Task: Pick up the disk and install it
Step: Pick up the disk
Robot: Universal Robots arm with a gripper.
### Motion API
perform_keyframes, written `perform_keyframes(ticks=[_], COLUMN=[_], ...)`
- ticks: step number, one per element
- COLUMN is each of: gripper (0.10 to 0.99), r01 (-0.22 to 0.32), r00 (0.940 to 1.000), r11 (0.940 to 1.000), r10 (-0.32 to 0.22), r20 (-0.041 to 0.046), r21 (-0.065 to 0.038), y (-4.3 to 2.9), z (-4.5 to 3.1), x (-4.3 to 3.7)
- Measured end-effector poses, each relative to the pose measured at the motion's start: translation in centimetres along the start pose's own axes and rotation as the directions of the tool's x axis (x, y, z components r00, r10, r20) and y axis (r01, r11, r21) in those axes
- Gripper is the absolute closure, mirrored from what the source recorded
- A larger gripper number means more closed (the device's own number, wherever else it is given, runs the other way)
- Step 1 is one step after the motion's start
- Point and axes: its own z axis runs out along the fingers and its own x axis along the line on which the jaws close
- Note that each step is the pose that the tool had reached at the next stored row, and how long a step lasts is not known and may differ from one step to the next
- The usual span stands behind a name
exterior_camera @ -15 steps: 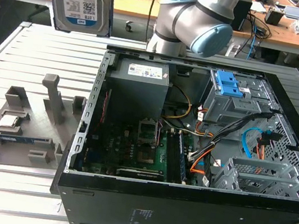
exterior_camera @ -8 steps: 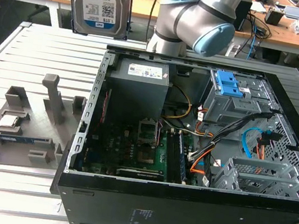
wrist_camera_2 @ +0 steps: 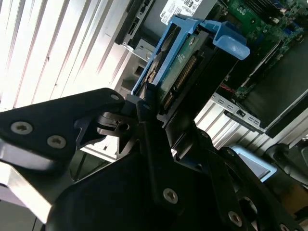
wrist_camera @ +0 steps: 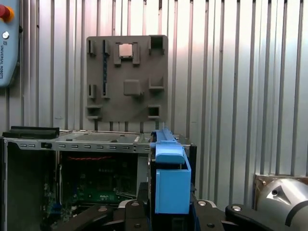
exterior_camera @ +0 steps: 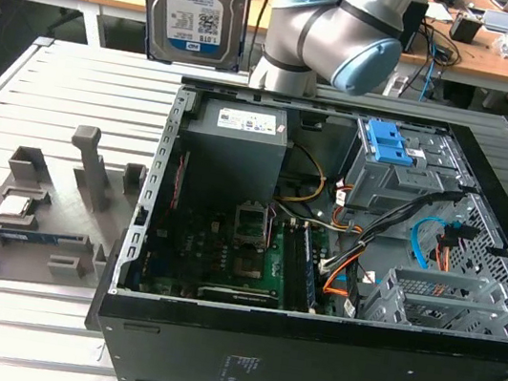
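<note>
The disk [exterior_camera: 193, 2], a silver hard drive with a white-and-blue label, hangs upright in the air above the slatted table, beyond the far left corner of the open computer case [exterior_camera: 208, 357]. In the second wrist view my gripper [wrist_camera_2: 144, 108] is shut on the disk [wrist_camera_2: 185, 62], whose green circuit side and blue plastic rail [wrist_camera_2: 226, 41] point toward the case. The first wrist view looks along the blue rail [wrist_camera: 171, 185] from above, with my gripper [wrist_camera: 166, 214] clamped around the disk.
Inside the case a grey bay with a blue latch [exterior_camera: 385, 153] stands at the back, and a metal cage [exterior_camera: 440, 297] sits near the front. A grey fixture plate [exterior_camera: 38, 210] holding a small processor chip [exterior_camera: 15, 206] lies on the exterior view's left. The arm's elbow [exterior_camera: 342, 30] hangs behind the case.
</note>
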Motion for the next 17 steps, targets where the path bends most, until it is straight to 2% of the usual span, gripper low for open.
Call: perform_keyframes(ticks=[5,7,9,14,15,17], gripper=[0.725,0.725,0.725,0.725,0.725,0.725], r01=[0.000,0.000,0.000,0.000,0.000,0.000], r00=[1.0000,1.0000,1.0000,1.0000,1.0000,1.0000], r11=[1.0000,1.0000,1.0000,1.0000,1.0000,1.0000], r10=[0.000,0.000,0.000,0.000,0.000,0.000], r20=[0.0000,0.0000,0.0000,0.0001,0.0000,0.0000], r21=[0.000,0.000,0.000,0.000,0.000,0.000], y=[-2.81,-3.59,-5.06,-7.70,-8.57,-9.64], z=[0.05,0.06,0.09,0.13,0.15,0.17], x=[0.08,0.10,0.13,0.16,0.17,0.18])
